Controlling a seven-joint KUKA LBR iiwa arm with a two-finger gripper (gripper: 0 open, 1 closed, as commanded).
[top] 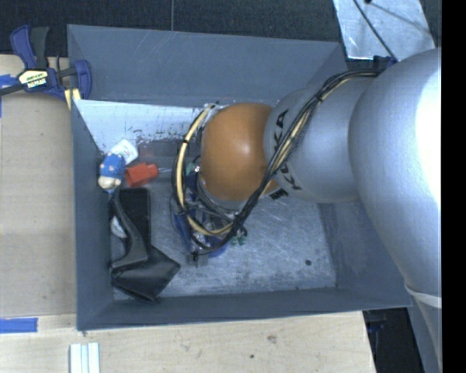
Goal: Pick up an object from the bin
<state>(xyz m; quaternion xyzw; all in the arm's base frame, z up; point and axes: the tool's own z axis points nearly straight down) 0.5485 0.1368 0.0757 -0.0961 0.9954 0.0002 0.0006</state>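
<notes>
The tool (pixel 205 242) is low over the floor of the grey metal bin (pixel 217 61), near the middle and a little toward the near wall. Its dark lower end, with blue parts and looped cables, shows under the orange dome-shaped cover (pixel 231 152) on the wrist. I cannot tell whether the tool is wide or narrow, because the cover and cables hide its tip.

To the right of the cover, the thick silver arm (pixel 349 130) comes in over the bin's right wall.

Nearest the tool, just to its left and apart from it, lies a black angular plastic piece (pixel 138 243). It is a long slab with a bent, folded foot at its near end.

Beyond the far end of that piece, up and to the left of the tool, is a small red block (pixel 142 174). Just beside the block, further left, a small blue, white and cream figure (pixel 112 169) lies close to the bin's left wall.
</notes>
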